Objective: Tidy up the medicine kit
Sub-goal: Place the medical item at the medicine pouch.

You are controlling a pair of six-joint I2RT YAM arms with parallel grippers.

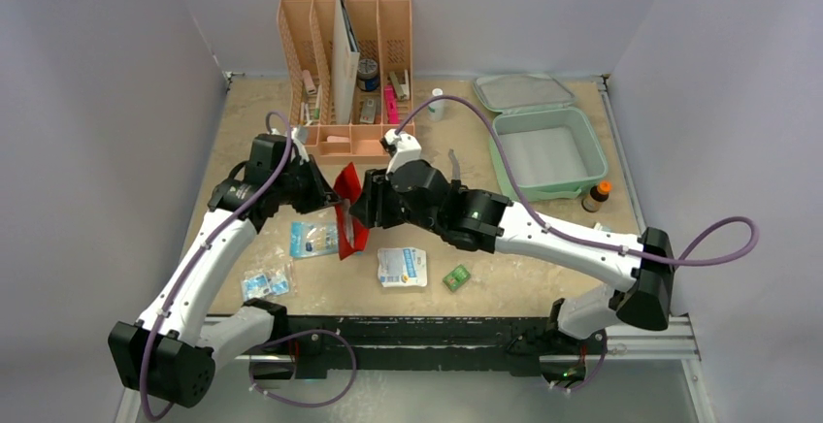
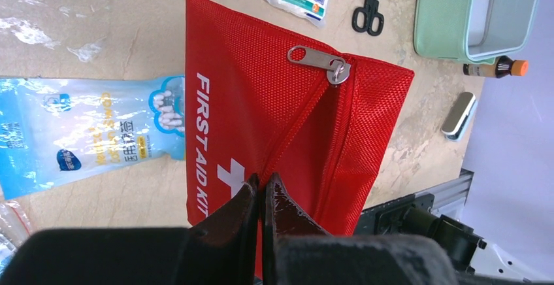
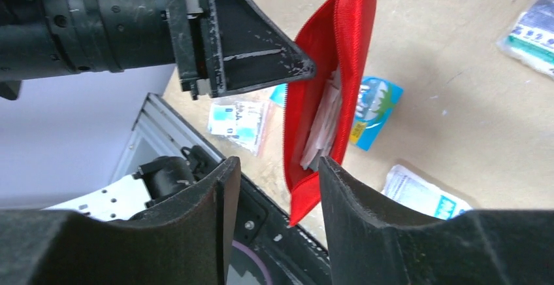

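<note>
**Pouch held open for packing**

The left end effector (image 2: 261,182) is pinched tight on the edge of the red first-aid pouch (image 2: 281,115), holding it upright over the middle of the worktop (image 1: 252,117). Just right of it, the right end effector (image 3: 277,167) stands part open at the pouch mouth, gripping nothing. White packets (image 3: 323,121) show inside. This looks like packing, and the next move is closing the right end effector on the pouch. Loose sachets (image 1: 313,239) lie near, partly under the arms. The mint-green medicine kit (image 1: 548,151) sits open far right, a brown bottle (image 1: 597,195) beside it.
</note>
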